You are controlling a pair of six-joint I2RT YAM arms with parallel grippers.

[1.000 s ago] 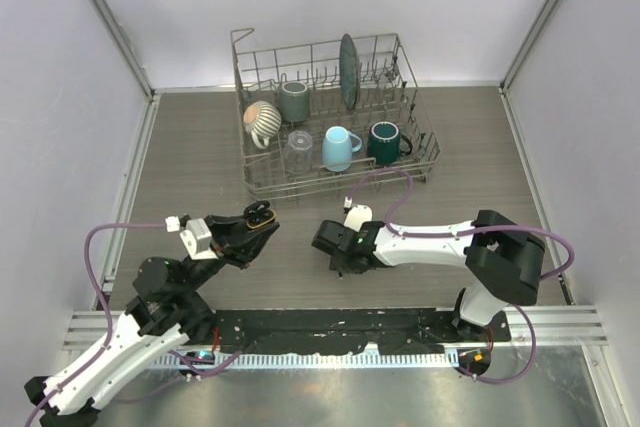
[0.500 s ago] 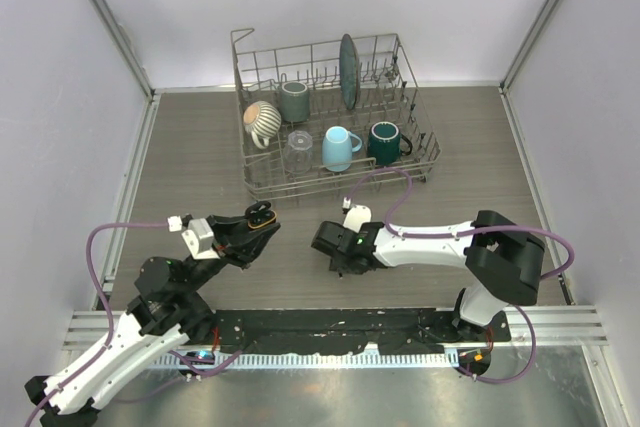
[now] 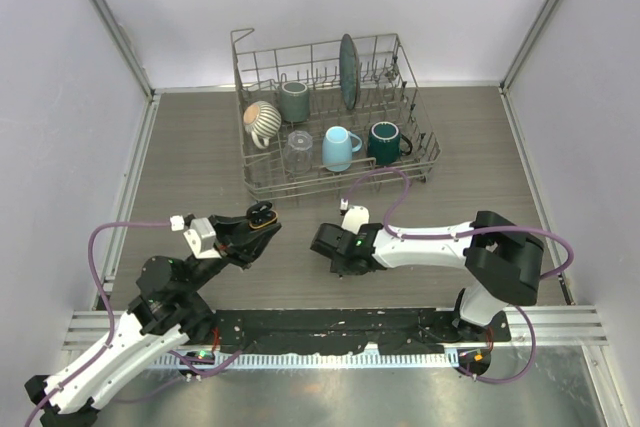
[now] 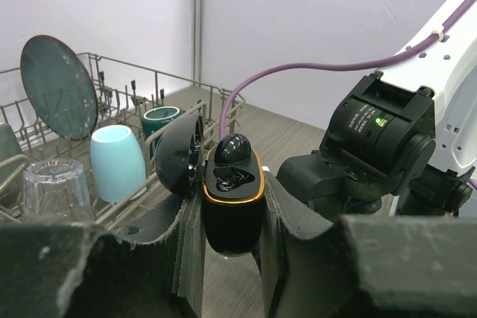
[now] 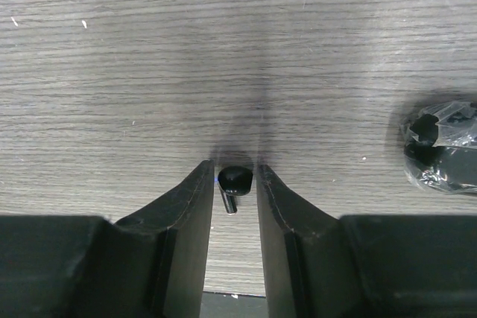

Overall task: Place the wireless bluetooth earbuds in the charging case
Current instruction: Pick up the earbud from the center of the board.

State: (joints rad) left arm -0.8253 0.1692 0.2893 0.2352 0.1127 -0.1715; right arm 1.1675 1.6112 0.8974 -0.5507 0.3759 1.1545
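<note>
- Top view: the left end effector (image 3: 252, 230) holds the open charging case (image 3: 262, 215) raised above the counter (image 3: 200, 147). It faces the right arm, in our judgement to present it for loading. The right end effector (image 3: 335, 255) is down at the counter.
- Left wrist view: the end effector is pinching the case by its body, which leaves the lid (image 4: 179, 156) free. A seated earbud (image 4: 233, 148) fills the far socket; the near socket is empty.
- Right wrist view: the end effector has narrowed onto the loose earbud (image 5: 235, 178) lying on the counter. It appears to be closing on the earbud's sides ready for lifting. A wrapped black item (image 5: 441, 147) lies well apart.
</note>
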